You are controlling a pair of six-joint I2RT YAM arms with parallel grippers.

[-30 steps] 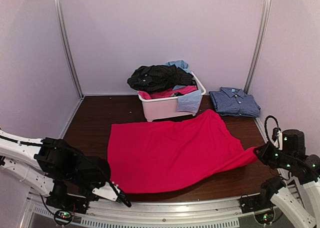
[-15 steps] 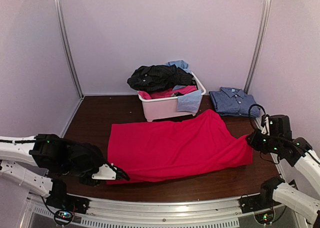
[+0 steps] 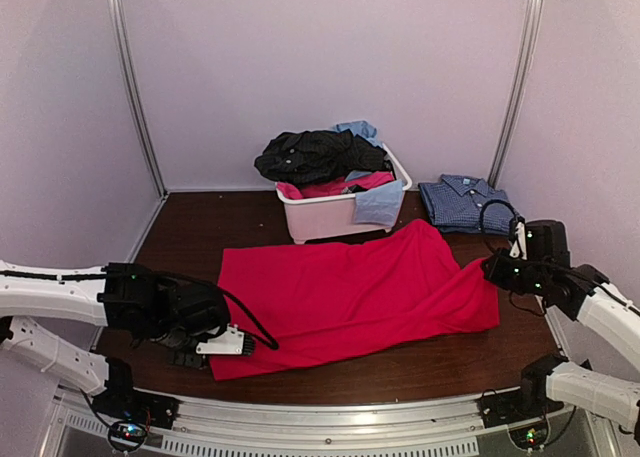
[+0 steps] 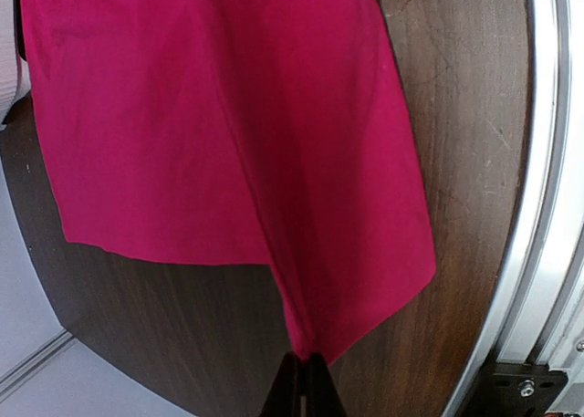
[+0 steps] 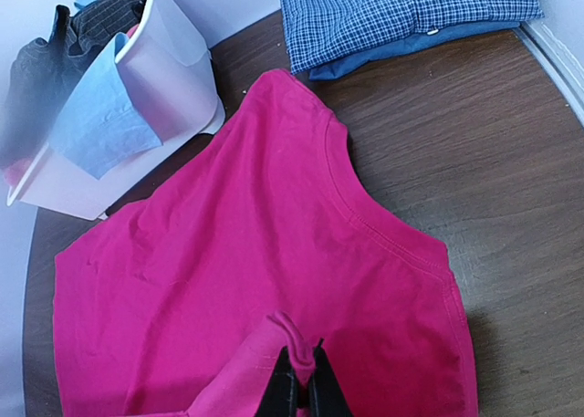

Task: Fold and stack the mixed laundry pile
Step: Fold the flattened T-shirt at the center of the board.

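pink-red shirt: spread mostly flat across the middle of the dark wooden surface, its far edge just in front of the tub. the curved neckline shows in the right wrist view, on the side toward the checked shirt.
left hand: fingers pressed together on the shirt's near-left edge. in the left wrist view the cloth rises in a narrow ridge to the fingertips, and the corner beside it hangs loose.
right hand: closed, pinching a small raised fold on the shirt's right side (the fold stands up as a little peak between the fingers in the right wrist view). the cloth around the pinch is drawn up off the surface.
white plastic tub: at the back centre of the surface, heaped above its rim.
black pinstriped garment: bunched on top of the heap, spilling over the tub's left side.
light blue cloth: draped over the tub's near-right wall, hanging down outside it. a second bit of light blue shows at the back of the heap.
pink garment: inside the tub, under the black one.
blue checked shirt: folded, collar up, flat on the surface right of the tub and apart from it. a plain blue layer shows under its near edge.
metal rail: runs along the near edge of the surface, just beside the shirt's near corner.
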